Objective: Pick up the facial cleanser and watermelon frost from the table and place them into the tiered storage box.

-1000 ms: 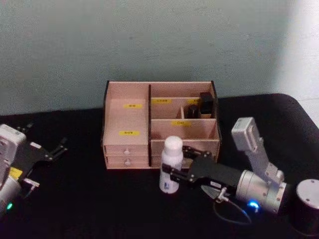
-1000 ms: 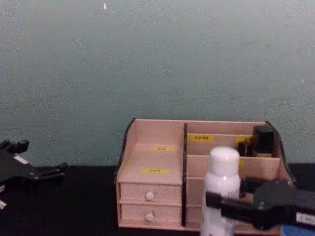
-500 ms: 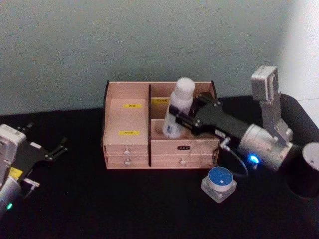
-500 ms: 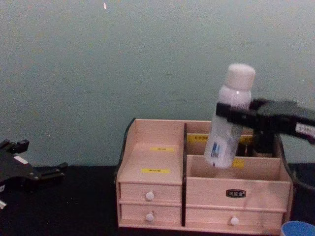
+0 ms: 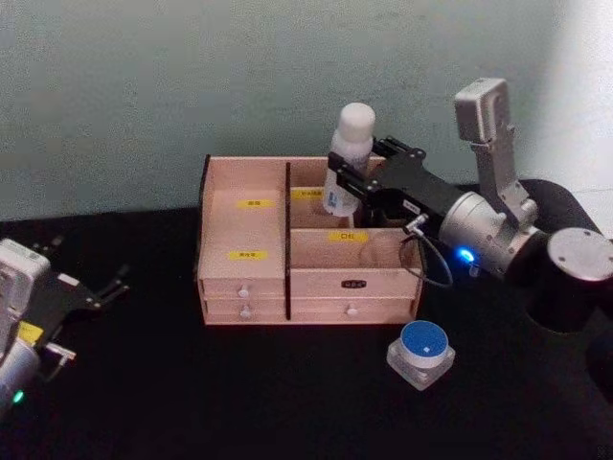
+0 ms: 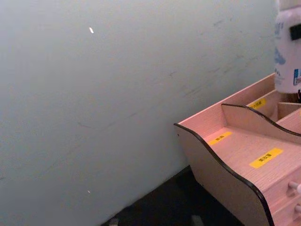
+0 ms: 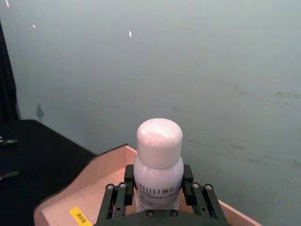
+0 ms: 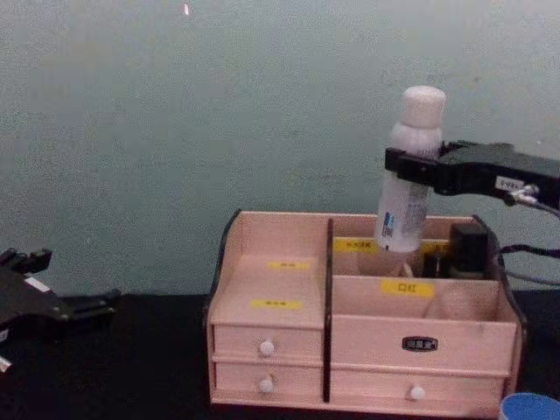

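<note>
Facial cleanser (image 5: 348,153) aloft before teal wall (image 5: 192,77); black table (image 5: 239,383).

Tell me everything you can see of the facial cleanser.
The facial cleanser is a tall white cylinder, plastic by its look, with a rounded white cap and small grey lettering and blue marks on its body. It is held in the air, nearly upright with a slight lean, its base over the back tier of the storage box's right half. The right gripper clamps its body from both sides. Nothing else visibly touches it.
</note>
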Motion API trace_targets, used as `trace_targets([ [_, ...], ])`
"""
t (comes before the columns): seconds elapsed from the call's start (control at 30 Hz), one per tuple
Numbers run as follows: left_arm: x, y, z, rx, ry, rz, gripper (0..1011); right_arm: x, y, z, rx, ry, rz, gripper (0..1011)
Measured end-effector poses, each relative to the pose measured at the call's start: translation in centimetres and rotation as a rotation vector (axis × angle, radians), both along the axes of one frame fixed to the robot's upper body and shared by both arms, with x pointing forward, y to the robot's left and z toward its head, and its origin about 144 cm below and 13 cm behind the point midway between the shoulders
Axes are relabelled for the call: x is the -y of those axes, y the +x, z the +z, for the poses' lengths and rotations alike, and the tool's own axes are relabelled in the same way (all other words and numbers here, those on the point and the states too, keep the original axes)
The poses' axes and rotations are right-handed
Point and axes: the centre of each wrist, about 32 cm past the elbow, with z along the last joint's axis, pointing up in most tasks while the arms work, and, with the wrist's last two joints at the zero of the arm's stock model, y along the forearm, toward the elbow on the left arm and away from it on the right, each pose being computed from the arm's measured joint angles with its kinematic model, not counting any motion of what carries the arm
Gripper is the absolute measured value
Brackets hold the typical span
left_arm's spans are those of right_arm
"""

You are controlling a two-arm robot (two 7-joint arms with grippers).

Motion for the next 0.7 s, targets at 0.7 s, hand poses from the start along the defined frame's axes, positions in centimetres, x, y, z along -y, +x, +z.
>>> trace_targets([
  [0.7,0.0,0.0,0.0,0.000,0.000,0.000,1001,-1.3,2.4,-1.6,-0.060,-0.043,-0.001,592],
])
